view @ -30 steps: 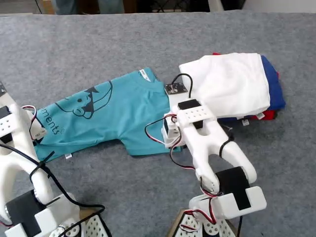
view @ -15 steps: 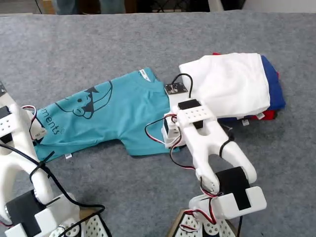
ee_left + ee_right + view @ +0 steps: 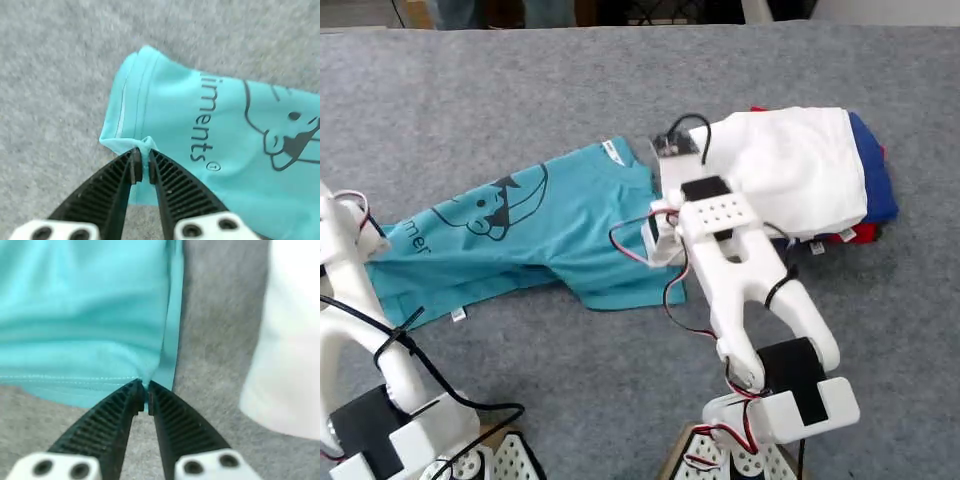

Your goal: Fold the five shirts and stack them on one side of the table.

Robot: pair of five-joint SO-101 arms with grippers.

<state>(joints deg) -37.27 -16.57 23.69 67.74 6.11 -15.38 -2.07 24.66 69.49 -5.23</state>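
A teal shirt [image 3: 540, 230] with a dark print lies spread on the grey table, its hem end at the left. My left gripper [image 3: 142, 167] is shut on a pinch of that hem [image 3: 145, 145], at the table's left side [image 3: 362, 248]. My right gripper [image 3: 145, 400] is shut on the teal shirt's edge [image 3: 160, 372] at the corner by its stitched seam, beside the folded stack. In the high view the right gripper [image 3: 660, 245] sits mostly under its own arm. The teal shirt's front strip is doubled over.
A stack of folded shirts sits at the right: white [image 3: 785, 170] on top, blue [image 3: 880, 180] and red [image 3: 860, 235] beneath. The white one [image 3: 295, 340] lies close beside my right gripper. Both arm bases stand at the near edge. Bare grey table [image 3: 520, 80] stretches across the far side.
Both arms have moved toward the far side, each holding the teal shirt. The shirt's near edge has come up and folded over, hiding part of the printed text.
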